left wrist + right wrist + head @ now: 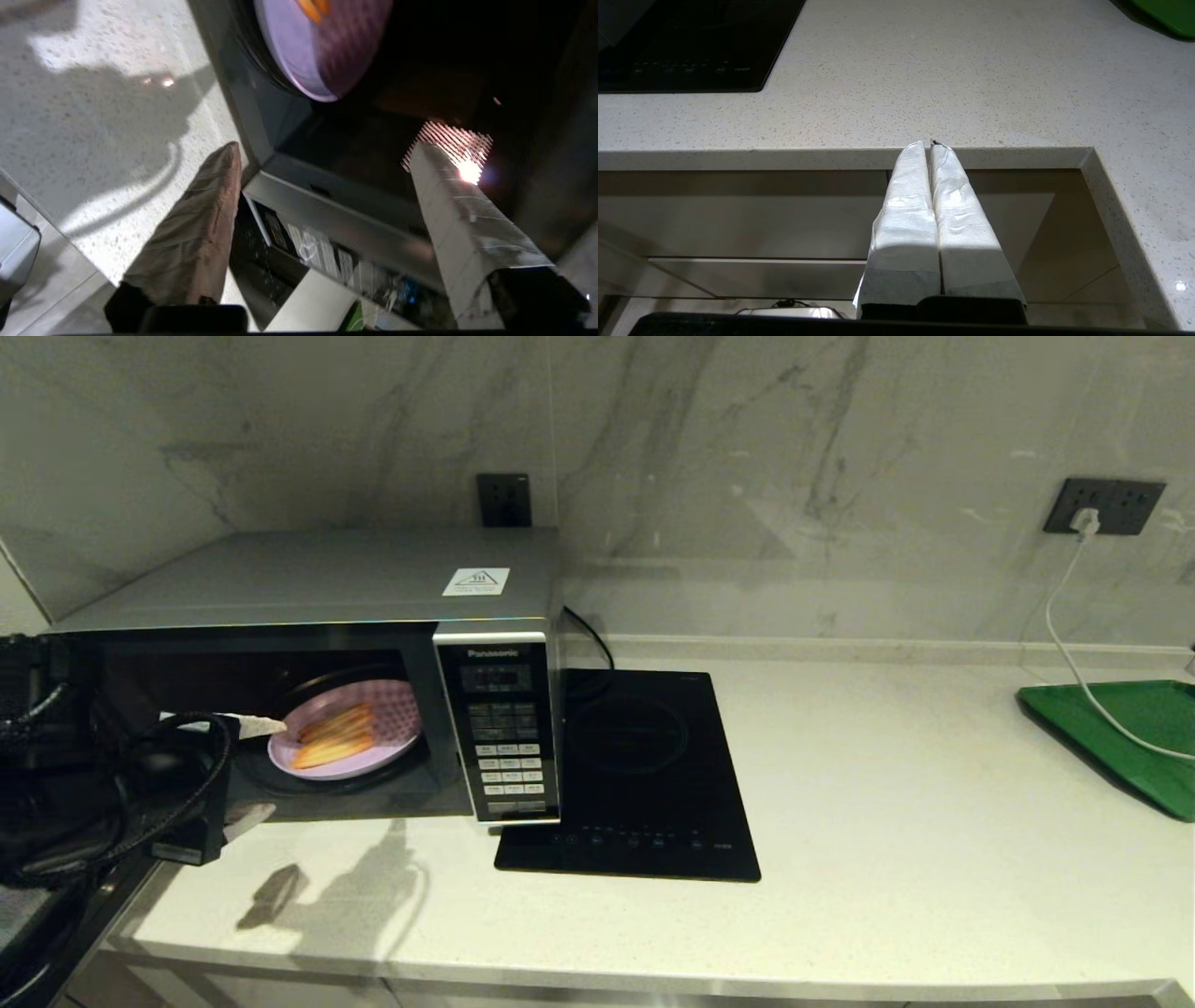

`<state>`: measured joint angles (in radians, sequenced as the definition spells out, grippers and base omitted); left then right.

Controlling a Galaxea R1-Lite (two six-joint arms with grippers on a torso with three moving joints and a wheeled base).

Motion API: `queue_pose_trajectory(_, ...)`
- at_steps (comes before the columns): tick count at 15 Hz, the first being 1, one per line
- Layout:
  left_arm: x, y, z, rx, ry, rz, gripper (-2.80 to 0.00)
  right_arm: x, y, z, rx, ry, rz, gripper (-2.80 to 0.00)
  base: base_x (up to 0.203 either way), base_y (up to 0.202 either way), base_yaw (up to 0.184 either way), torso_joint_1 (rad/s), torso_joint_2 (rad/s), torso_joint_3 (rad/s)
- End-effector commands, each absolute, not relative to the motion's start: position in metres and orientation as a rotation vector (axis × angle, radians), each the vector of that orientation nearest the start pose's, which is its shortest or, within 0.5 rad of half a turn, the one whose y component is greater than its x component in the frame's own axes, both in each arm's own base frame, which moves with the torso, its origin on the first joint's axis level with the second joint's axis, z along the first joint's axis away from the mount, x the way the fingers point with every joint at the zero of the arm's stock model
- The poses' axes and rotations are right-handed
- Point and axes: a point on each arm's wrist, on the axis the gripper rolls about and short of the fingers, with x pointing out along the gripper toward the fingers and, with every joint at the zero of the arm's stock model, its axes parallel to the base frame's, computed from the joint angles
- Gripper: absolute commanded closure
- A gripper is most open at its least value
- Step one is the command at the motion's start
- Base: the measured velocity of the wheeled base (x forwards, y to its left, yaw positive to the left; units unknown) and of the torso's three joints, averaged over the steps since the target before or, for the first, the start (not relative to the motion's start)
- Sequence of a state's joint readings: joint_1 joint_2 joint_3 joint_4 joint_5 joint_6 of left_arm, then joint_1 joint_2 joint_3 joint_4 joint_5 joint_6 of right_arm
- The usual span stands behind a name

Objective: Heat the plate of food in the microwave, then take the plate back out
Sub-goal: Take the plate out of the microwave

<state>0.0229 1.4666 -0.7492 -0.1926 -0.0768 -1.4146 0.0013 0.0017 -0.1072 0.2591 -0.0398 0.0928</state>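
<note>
The silver-grey microwave (308, 579) stands at the counter's left with its cavity open to the front. Inside it the lilac plate of food (344, 739) lies flat on the turntable, with orange sticks across its middle. My left gripper (254, 773) is open at the left side of the opening. One taped finger reaches toward the plate's left rim and the other is low at the sill; I cannot tell if the first touches. In the left wrist view the fingers (205, 224) straddle the microwave's frame (336, 210), with the plate (322, 51) beyond. My right gripper (930, 143) is shut and empty, below the counter's front edge.
A flat black induction hob (644, 775) lies right of the microwave's keypad (504, 747). A green tray (1120, 737) sits at the far right, and a white cable (1064, 644) runs to it from a wall socket (1102, 506). The light stone counter (887, 859) spreads between them.
</note>
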Motion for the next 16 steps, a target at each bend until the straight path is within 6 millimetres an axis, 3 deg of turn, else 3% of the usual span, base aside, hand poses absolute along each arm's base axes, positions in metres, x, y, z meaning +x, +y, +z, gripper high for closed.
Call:
queue_pose_trajectory(1,0.26,0.007,0.163,-1.427,0.541,0.417,-2.8,-0.033,-0.001,0.078,0.09,0.153,-0.045,0.0,0.0,0.0,0.0,0.0,0.0,0.0)
queue_pose_trajectory(4,0.277,0.018,0.144,-1.454,0.57,0.502,-2.8,-0.033,-0.001,0.078,0.089,0.153,-0.045,0.0,0.0,0.0,0.0,0.0,0.0,0.0)
queue_pose_trajectory(8,0.291,0.026,0.148,-1.465,0.537,0.504,-2.8,-0.033,-0.001,0.078,0.09,0.153,-0.045,0.0,0.0,0.0,0.0,0.0,0.0,0.0)
queue_pose_trajectory(13,0.316,0.024,0.146,-1.45,0.548,0.485,-2.8,-0.033,-0.001,0.078,0.089,0.153,-0.045,0.0,0.0,0.0,0.0,0.0,0.0,0.0)
queue_pose_trajectory(16,0.329,0.012,0.131,-1.43,0.607,0.483,-2.8,-0.033,-0.001,0.078,0.09,0.153,-0.045,0.0,0.0,0.0,0.0,0.0,0.0,0.0)
